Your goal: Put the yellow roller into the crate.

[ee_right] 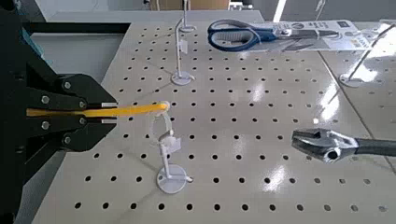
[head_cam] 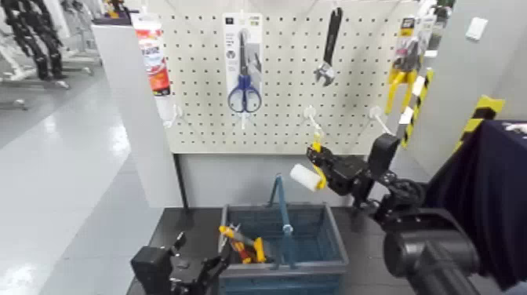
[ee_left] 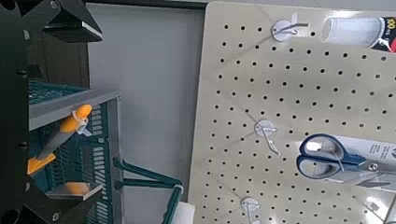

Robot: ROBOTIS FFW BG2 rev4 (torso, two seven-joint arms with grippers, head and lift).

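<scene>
In the head view, your left hand (head_cam: 185, 265) waits just outside the crate (head_cam: 283, 264) at its left side, fingers apart. The crate holds orange-and-yellow-handled tools (head_cam: 249, 245). Farther off, beyond and above the crate's right side, your right hand (head_cam: 322, 159) is clamped on the yellow roller (head_cam: 307, 177), before the pegboard (head_cam: 288, 102).

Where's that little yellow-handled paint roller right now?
In the head view, the roller is right of center, its handle held by the right gripper, in front of the pegboard's lower edge and above the crate.
</scene>
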